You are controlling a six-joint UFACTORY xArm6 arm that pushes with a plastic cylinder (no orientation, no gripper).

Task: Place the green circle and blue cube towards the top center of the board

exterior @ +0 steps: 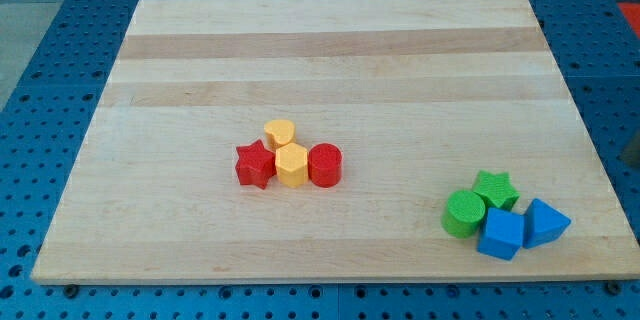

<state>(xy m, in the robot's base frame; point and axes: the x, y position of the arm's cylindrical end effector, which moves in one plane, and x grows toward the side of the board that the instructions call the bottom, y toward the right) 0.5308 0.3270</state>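
The green circle (462,214) sits near the board's lower right, touching the blue cube (501,233) on its right. A green star (495,190) lies just above them and a blue triangle (545,224) lies right of the cube. All four form one tight cluster. My tip shows partly at the right edge of the view, off the board, to the right of the blocks and farther up the view.
A second cluster sits near the board's middle: a red star (256,165), a yellow hexagon (291,165), a red cylinder (325,165) and a yellow heart-like block (279,133). The wooden board (330,50) lies on a blue perforated table (50,50).
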